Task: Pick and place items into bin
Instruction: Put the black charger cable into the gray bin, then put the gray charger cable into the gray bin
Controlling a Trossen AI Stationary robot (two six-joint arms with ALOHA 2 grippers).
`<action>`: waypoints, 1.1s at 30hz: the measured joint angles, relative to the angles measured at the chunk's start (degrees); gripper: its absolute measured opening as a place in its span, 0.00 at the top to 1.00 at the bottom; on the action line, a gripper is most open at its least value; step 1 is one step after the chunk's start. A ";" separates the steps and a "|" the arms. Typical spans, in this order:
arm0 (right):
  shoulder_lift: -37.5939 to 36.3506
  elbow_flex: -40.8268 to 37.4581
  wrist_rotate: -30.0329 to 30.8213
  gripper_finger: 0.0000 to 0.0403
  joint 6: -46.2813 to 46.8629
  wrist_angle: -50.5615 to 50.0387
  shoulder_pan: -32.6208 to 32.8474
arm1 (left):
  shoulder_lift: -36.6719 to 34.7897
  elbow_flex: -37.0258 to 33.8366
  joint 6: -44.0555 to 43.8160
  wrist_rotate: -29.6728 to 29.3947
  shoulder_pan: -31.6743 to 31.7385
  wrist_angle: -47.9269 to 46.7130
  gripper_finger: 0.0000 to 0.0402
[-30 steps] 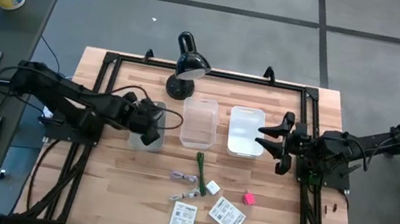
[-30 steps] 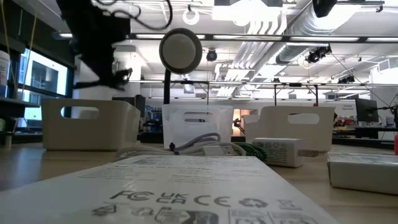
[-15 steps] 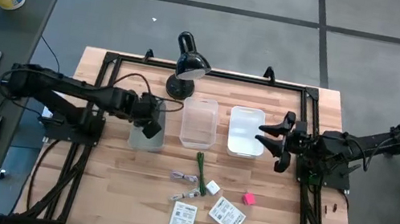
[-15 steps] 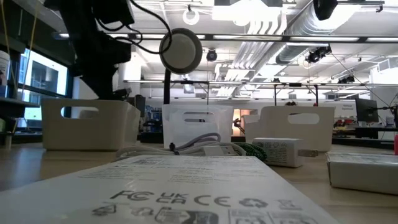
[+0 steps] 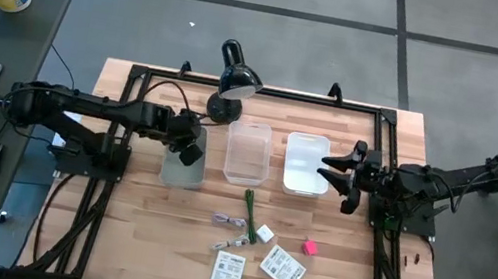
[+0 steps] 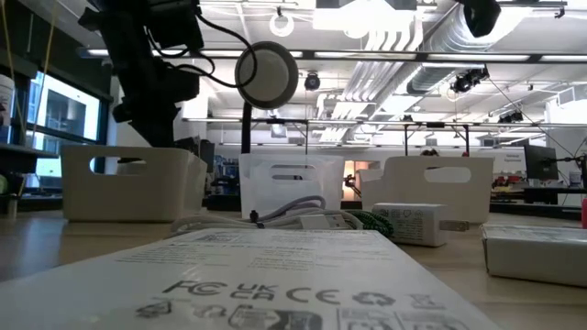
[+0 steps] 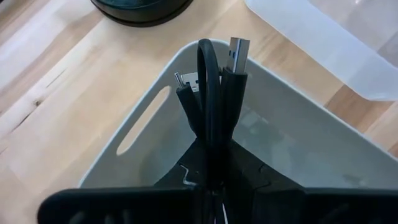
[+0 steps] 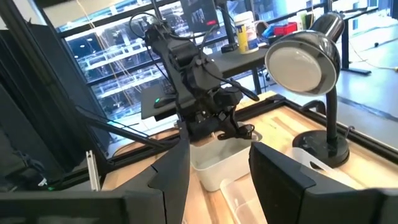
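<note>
A: What did the surface and room look like?

B: A pale wooden table [image 5: 142, 233] with a black frame stood on a grey floor; the low view showed a hall with ceiling ducts behind it.

A: How many of each thing?

B: Three bins in a row, one black desk lamp [image 5: 233, 81], two white packets [image 5: 226, 274], a grey cord [image 5: 231, 222], a green stick [image 5: 251, 215], a white block [image 5: 265, 232] and a pink cube [image 5: 309, 247].

A: And the cord being moved?

B: A folded black cord [image 7: 211, 93] with bare plugs, pinched in the left gripper [image 5: 190, 147] above the grey bin [image 5: 181, 171]. The right gripper [image 5: 343, 171] hung by the white bin [image 5: 305, 162], jaws apart, holding nothing.
</note>
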 joint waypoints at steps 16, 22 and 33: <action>0.02 0.00 1.87 0.61 3.90 -2.23 0.00 | 0.01 0.01 5.63 0.54 -0.11 -1.77 0.63; 0.00 0.00 2.94 0.61 3.92 -3.02 0.00 | 0.05 1.22 12.68 8.10 -0.19 0.81 0.61; 0.02 0.00 2.97 0.61 6.06 -6.34 -0.02 | 0.05 11.08 31.70 17.29 -4.16 3.41 0.61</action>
